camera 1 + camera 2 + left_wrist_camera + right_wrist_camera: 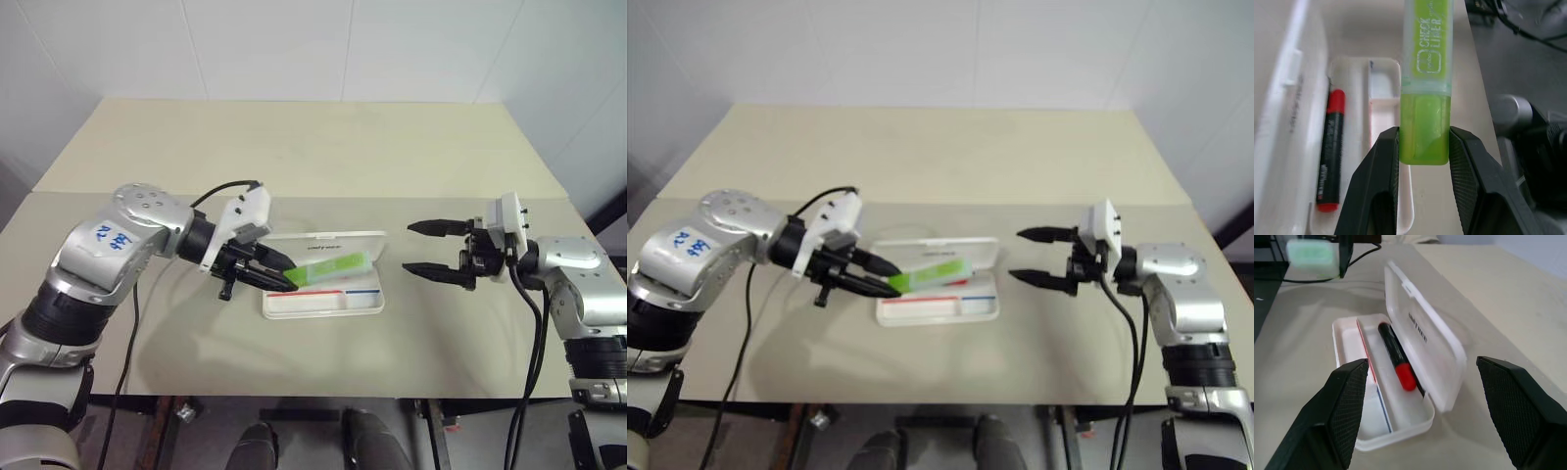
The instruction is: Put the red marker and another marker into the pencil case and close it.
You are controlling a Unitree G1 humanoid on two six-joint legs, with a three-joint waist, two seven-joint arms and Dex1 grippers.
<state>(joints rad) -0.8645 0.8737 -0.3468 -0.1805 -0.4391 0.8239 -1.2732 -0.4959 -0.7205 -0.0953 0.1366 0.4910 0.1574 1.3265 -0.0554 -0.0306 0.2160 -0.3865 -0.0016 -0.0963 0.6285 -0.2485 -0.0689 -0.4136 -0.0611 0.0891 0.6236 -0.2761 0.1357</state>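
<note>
Currently the green marker (1425, 93) is pinched at its cap end by the left gripper (277, 273), jaws narrowed onto its flat sides, and is held slanted over the open pencil case (323, 304), which sits approx. mid-table (323, 147), nearer the front edge. The right gripper (424, 248) is spread wide and empty, just off the case's right end.

The marker is judged light, rigid, smooth plastic; some slip is possible w/ an end grip, so a low release is advised. The case is judged thin, light, easily pushed; the lid (1425, 333), standing up at the far edge, is best pressed at its free rim.

Count: 1 green marker, 1 red marker (1397, 357) already lying in the case, 1 case, 2 grippers.
</note>
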